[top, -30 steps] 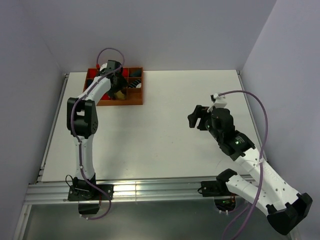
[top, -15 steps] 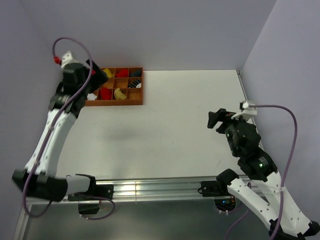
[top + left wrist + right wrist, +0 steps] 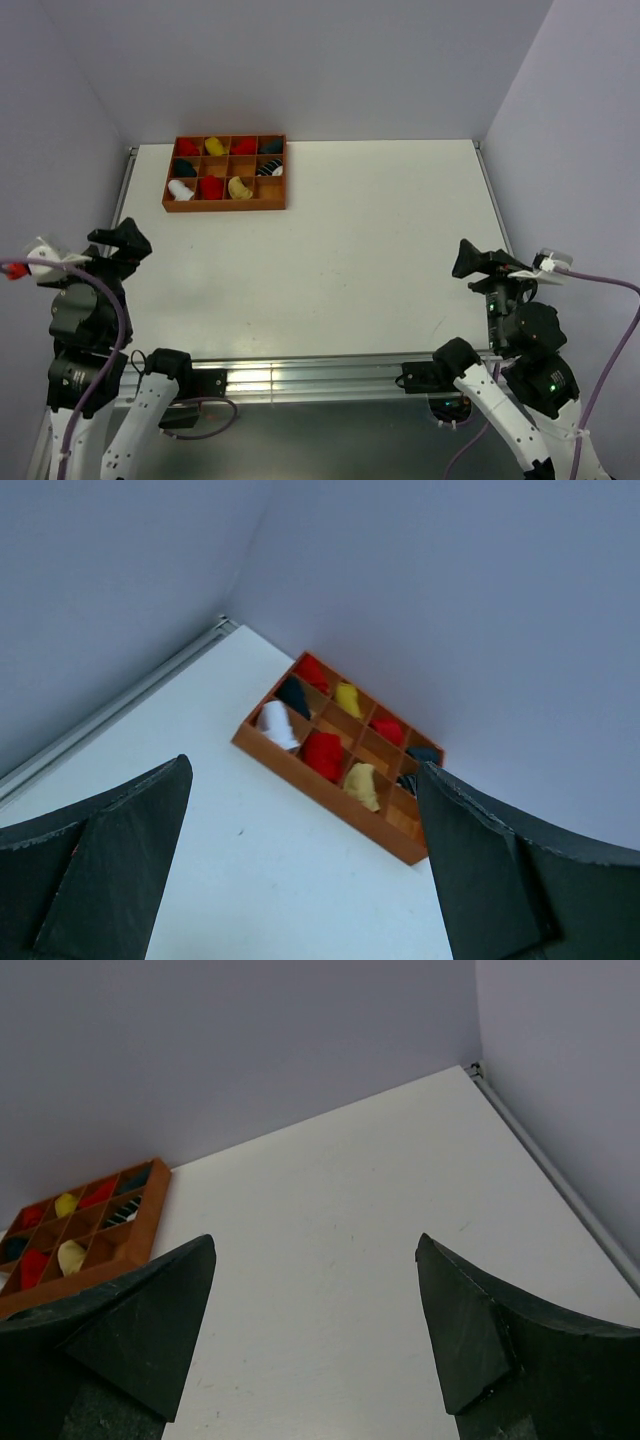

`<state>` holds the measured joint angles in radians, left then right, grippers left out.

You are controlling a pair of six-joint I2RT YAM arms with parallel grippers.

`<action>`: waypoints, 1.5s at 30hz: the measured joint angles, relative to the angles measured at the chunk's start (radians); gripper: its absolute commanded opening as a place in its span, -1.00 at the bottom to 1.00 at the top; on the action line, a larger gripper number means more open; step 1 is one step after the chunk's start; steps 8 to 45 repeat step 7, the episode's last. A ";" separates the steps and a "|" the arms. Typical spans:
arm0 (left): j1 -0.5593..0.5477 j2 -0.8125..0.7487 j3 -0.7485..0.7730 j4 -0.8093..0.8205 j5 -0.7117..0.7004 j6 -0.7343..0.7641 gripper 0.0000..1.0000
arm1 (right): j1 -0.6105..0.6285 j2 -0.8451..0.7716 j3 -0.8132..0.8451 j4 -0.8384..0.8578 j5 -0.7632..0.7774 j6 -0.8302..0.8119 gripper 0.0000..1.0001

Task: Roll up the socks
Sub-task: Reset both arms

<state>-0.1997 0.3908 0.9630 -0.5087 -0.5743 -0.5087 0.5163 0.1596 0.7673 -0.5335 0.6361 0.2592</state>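
**A:** Socks, where are they? I see none on the bare surface (image 3: 350, 230).

**B:** All in the wooden tray (image 3: 225, 208), far left corner. Its front row, left to right, has a white sock (image 3: 180, 188), a red sock (image 3: 211, 187) and a yellow sock (image 3: 238, 187), each bunched in its own compartment. More bundles, red, yellow and dark, sit in the rows behind. A striped sock (image 3: 267, 169) lies at the right end of the middle row.

**A:** And the arms?

**B:** Both are held high at the near edge, well apart from the tray. The left jaws are spread wide with nothing between them, and the right jaws the same. Each wrist view shows only surface and tray through the gap.

**A:** So what's the step?

**B:** My reading is that the rolling looks done and this is parking. I can't tell from this far off whether each bundle is tight.

**A:** How to do it well, then?

**B:** Hold the jaws wide and empty, and leave the overhead view unobstructed so the compartments can be checked. If a bundle proves loose, I'd lift it onto open surface, pin the toe with one arm and roll with the other, not fuss inside a compartment.
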 measured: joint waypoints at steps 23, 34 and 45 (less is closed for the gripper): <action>0.000 -0.221 -0.240 0.015 -0.117 -0.003 0.99 | 0.000 -0.076 -0.068 0.003 0.027 -0.011 0.77; 0.000 -0.221 -0.240 0.015 -0.117 -0.003 0.99 | 0.000 -0.076 -0.068 0.003 0.027 -0.011 0.77; 0.000 -0.221 -0.240 0.015 -0.117 -0.003 0.99 | 0.000 -0.076 -0.068 0.003 0.027 -0.011 0.77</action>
